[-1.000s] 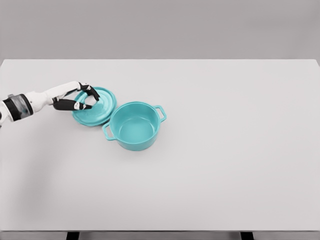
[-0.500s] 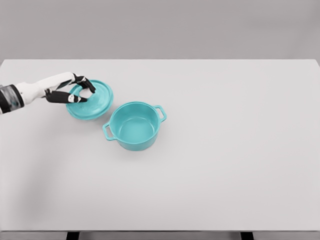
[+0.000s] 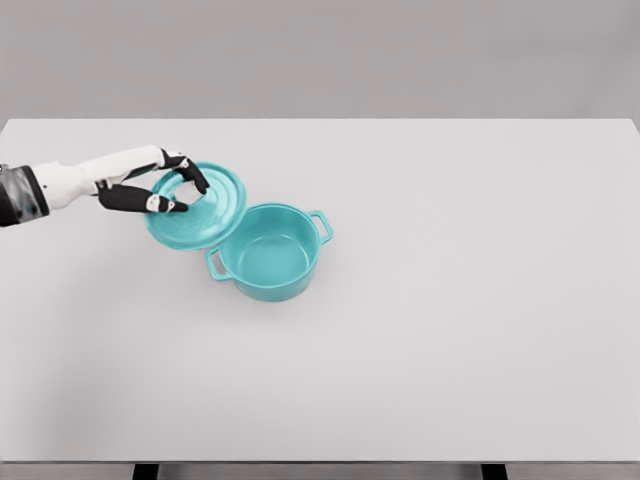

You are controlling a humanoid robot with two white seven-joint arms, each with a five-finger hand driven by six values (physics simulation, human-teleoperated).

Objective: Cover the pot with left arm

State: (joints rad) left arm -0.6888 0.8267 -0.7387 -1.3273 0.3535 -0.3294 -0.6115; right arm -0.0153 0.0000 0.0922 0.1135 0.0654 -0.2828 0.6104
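A teal pot (image 3: 268, 254) with two side handles stands open on the white table (image 3: 450, 300), left of the middle. The matching teal lid (image 3: 200, 208) hangs tilted in the air just left of the pot, and its right edge overlaps the pot's left rim. My left hand (image 3: 172, 188) comes in from the left edge and is shut on the lid's knob, its black fingers curled around it. The right arm is out of view.
The left hand has lifted the lid off the table and carried it to the right, from beside the pot to its left rim.
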